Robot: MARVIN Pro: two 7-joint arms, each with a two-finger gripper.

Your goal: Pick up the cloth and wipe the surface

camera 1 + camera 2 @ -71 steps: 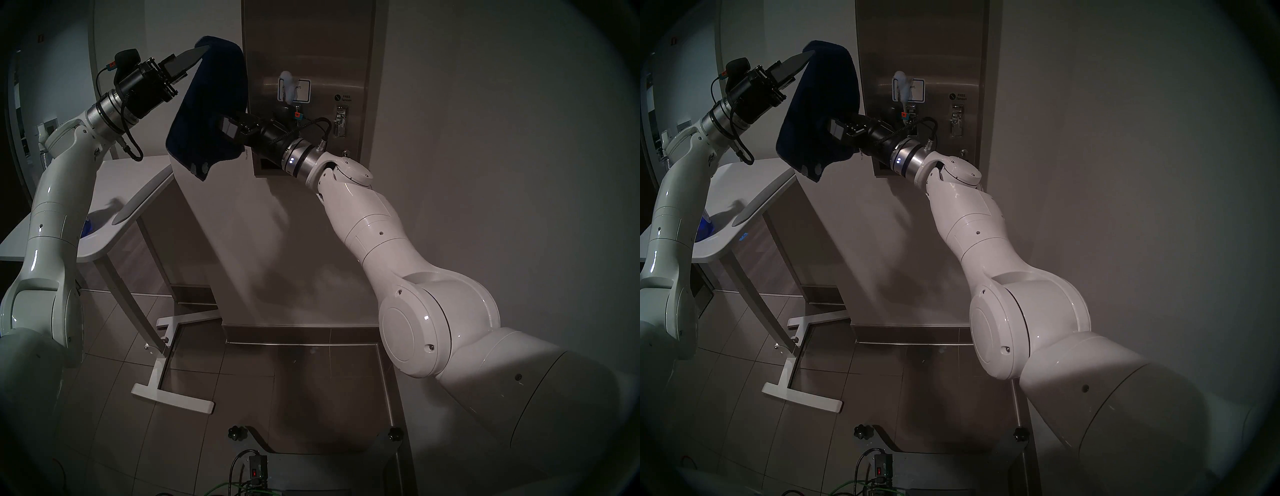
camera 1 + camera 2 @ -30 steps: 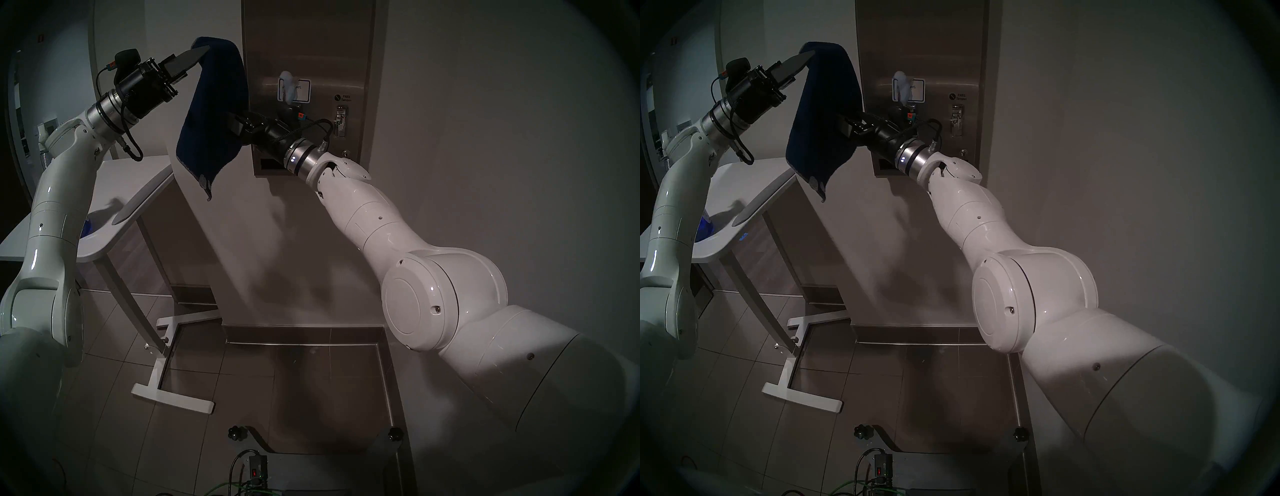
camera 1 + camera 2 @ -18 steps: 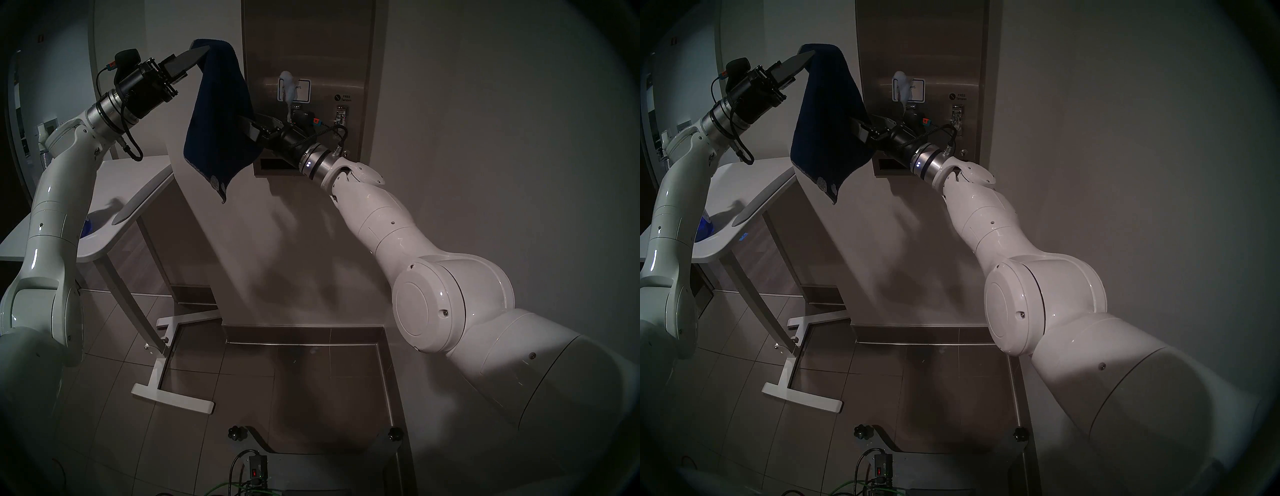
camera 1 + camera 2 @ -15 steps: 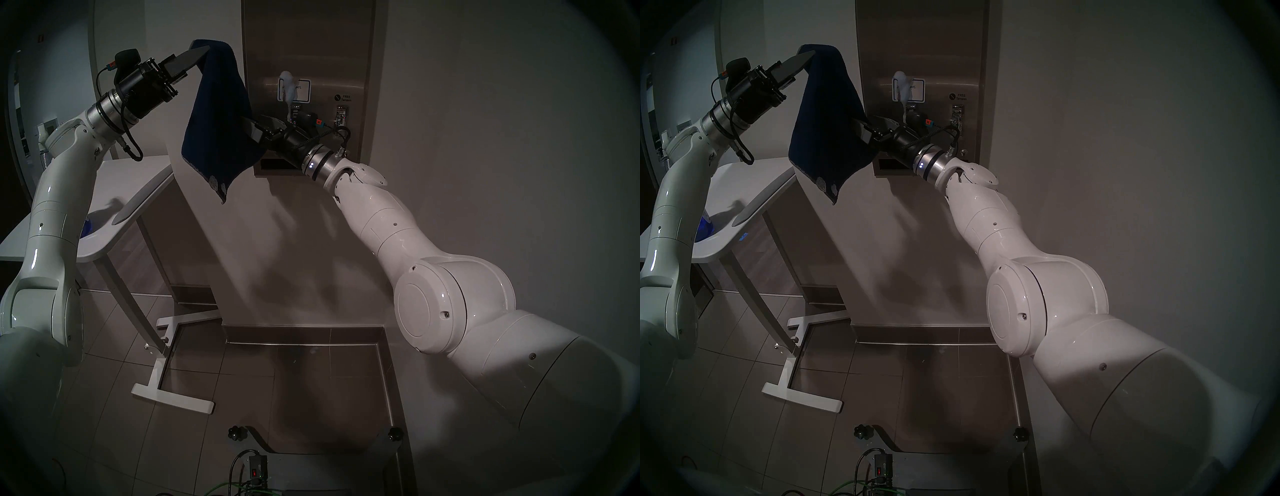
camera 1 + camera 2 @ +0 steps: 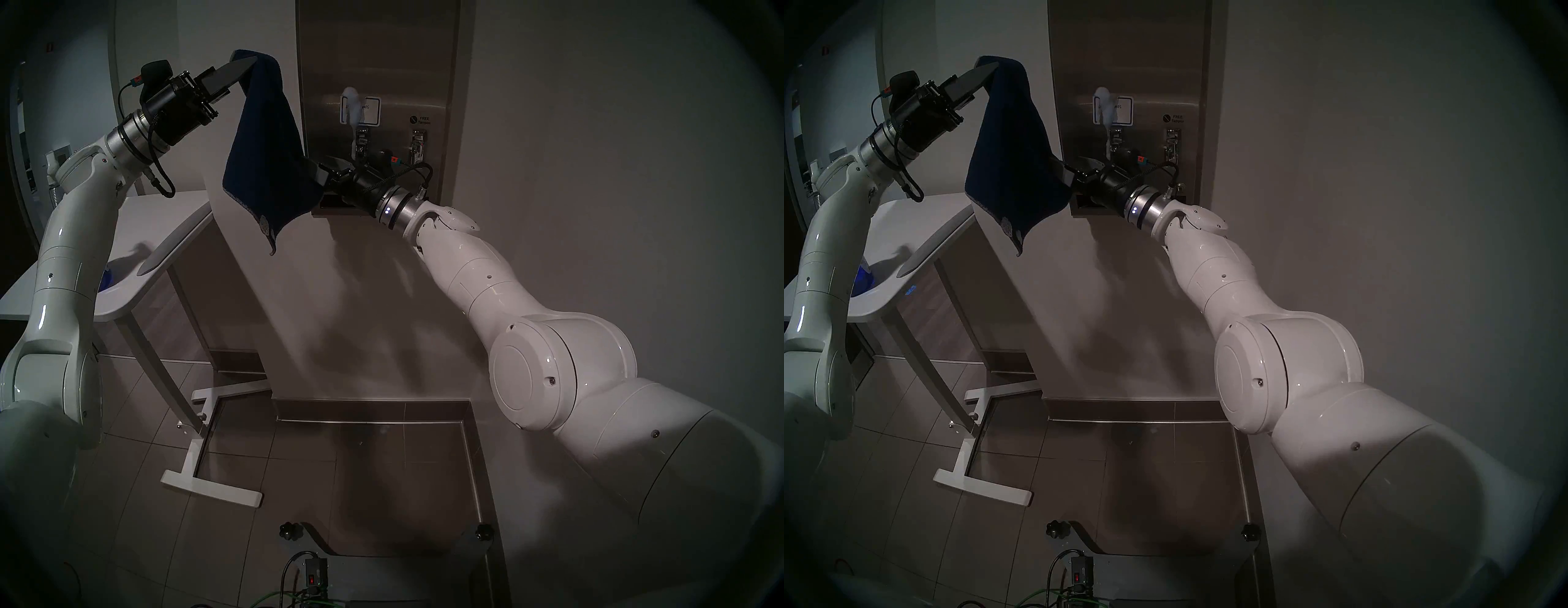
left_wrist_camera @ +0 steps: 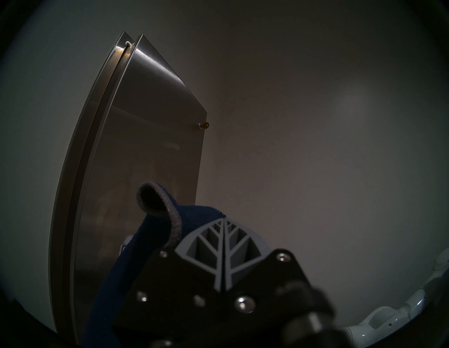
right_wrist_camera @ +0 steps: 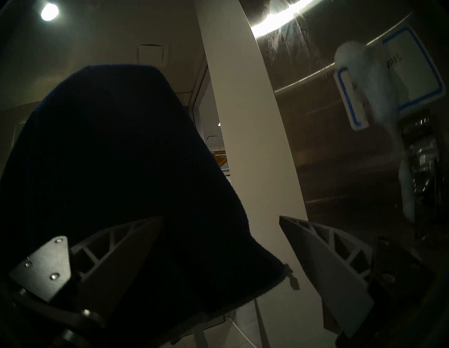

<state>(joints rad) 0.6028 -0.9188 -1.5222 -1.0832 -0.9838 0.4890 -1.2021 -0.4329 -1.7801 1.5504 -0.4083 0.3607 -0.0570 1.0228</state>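
The navy-blue cloth [image 5: 267,153] hangs by its top corner from my left gripper [image 5: 250,63], which is shut on it, up and left of the steel dispenser front [image 5: 382,55]. In the left wrist view the closed fingertips [image 6: 223,221] pinch the cloth's hem [image 6: 145,238]. My right gripper [image 5: 312,167] is open at the cloth's right edge, in front of the dispenser's lower left. In the right wrist view the cloth [image 7: 109,158] drapes over one finger [image 7: 121,238] and part of the gap; the other finger [image 7: 323,255] is bare. White foam [image 5: 352,99] covers the blue-bordered label [image 7: 413,73].
Two metal levers [image 5: 362,142] [image 5: 418,144] and a dark slot [image 5: 335,201] lie beside the right wrist. A white table [image 5: 178,220] stands at the left under the left arm, with a blue object [image 5: 108,278] on it. The table's feet [image 5: 212,488] rest on the tiled floor.
My right arm has moved right and down across the dispenser's lower part, drawing the cloth's lower half with it. The left gripper has held still, shut on the top corner.
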